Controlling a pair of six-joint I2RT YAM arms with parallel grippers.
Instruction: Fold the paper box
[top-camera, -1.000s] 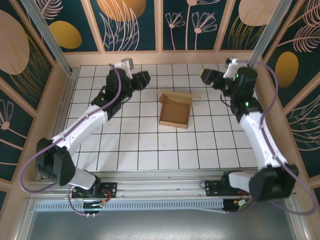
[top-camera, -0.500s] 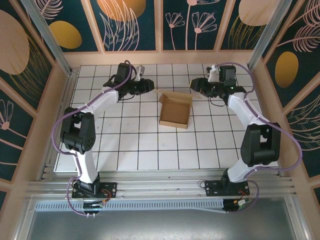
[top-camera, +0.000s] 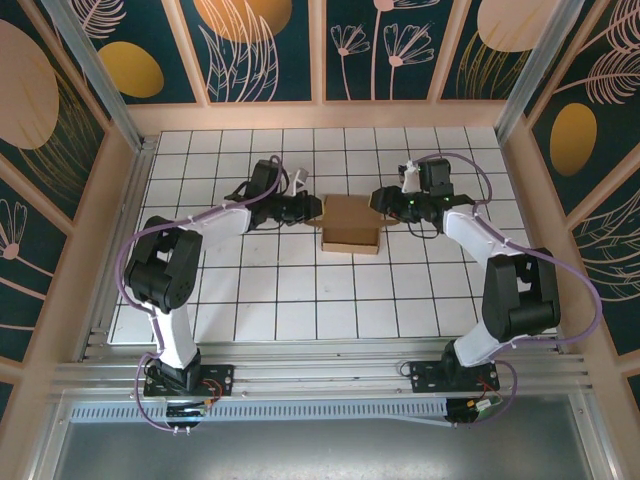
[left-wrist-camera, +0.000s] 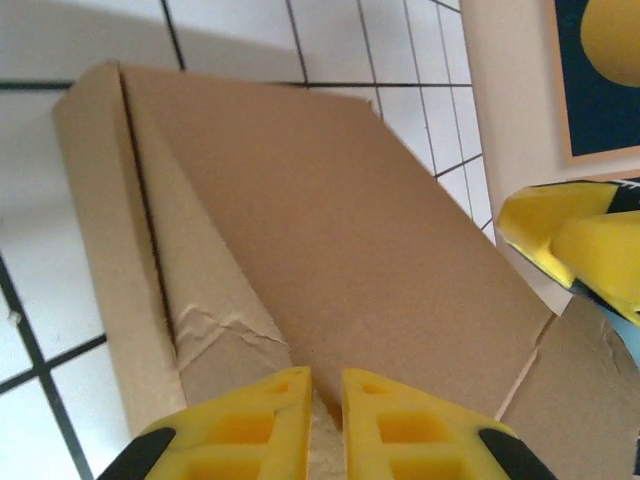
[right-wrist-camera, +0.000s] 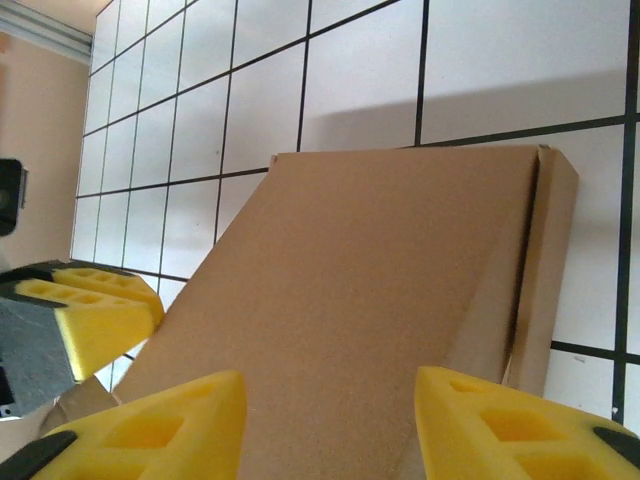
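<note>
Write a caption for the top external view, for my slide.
Left tool and right tool flank the paper box, its lid partly folded over, on the gridded table.

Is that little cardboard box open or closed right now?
Partly open: the paper box has its lid folded partway, the front of the inside still showing, and the wrist views show the lid sloping rather than flat.

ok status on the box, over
Left gripper nearly shut at left edge of the box. Right gripper open, over its right edge. Lid only partway down, clearly tilted. Nothing seen in the way.
</note>
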